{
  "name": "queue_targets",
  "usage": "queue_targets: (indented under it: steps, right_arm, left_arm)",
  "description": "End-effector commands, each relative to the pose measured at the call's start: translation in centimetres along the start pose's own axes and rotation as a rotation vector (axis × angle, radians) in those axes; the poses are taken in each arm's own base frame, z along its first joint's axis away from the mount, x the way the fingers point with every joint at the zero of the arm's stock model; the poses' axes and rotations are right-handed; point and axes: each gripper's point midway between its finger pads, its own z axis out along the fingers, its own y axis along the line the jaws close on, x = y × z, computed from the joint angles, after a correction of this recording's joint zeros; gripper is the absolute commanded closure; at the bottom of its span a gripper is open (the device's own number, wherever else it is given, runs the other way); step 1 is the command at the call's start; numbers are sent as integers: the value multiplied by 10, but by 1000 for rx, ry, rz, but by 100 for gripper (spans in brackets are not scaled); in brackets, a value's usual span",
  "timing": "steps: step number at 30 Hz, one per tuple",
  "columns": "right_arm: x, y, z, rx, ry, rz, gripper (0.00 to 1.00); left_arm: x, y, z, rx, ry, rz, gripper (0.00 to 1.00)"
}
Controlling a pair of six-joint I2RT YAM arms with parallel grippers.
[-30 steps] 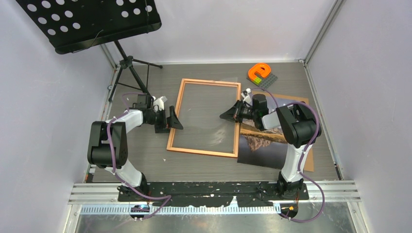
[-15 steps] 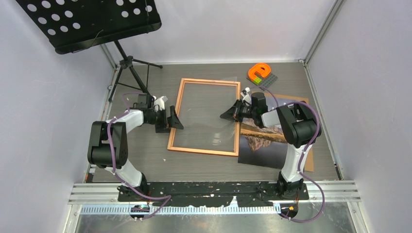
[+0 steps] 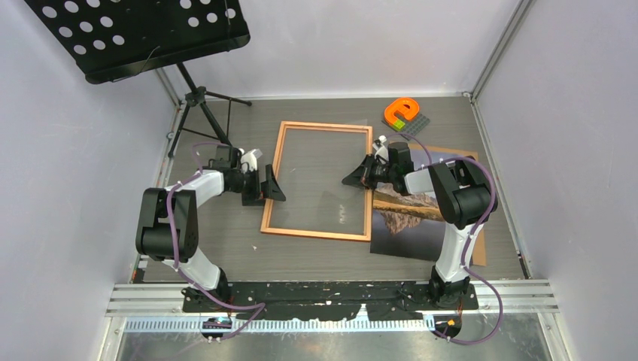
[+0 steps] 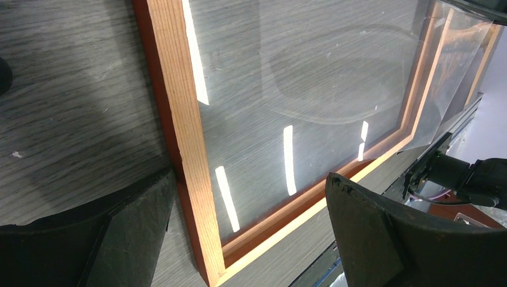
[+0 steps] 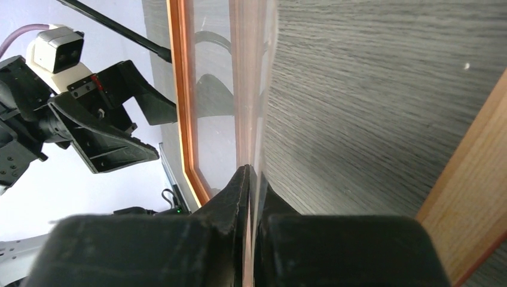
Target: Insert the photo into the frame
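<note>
Frame (image 3: pixel 316 235) holds a clear sheet (image 3: pixel 323 169), pinched by the right gripper (image 3: pixel 348 181); photo (image 3: pixel 406 226) outside at four o'clock; left gripper (image 3: pixel 275 185) wide.

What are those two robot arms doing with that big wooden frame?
The right gripper is pinched shut on the edge of the clear sheet that lies in the wooden frame. The left gripper is open, with a finger on either side of the frame's left rail. The mountain photo lies face up on the brown backing board under the right arm. It is not in the frame yet.
</note>
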Motion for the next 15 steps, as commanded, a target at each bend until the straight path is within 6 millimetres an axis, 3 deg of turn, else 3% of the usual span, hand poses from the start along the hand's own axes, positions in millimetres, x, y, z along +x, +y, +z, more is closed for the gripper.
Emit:
queue_targets:
  steps: [1, 9, 15]
  right_arm:
    - [-10, 15, 3, 0, -20, -93, 90]
    - [-13, 15, -1, 66, -19, -143, 68]
    - [-17, 15, -3, 99, -17, -170, 56]
  left_arm:
    - [15, -5, 6, 15, 43, -7, 1]
    - [15, -5, 5, 11, 41, -5, 0]
    - [13, -5, 4, 5, 34, 4, 0]
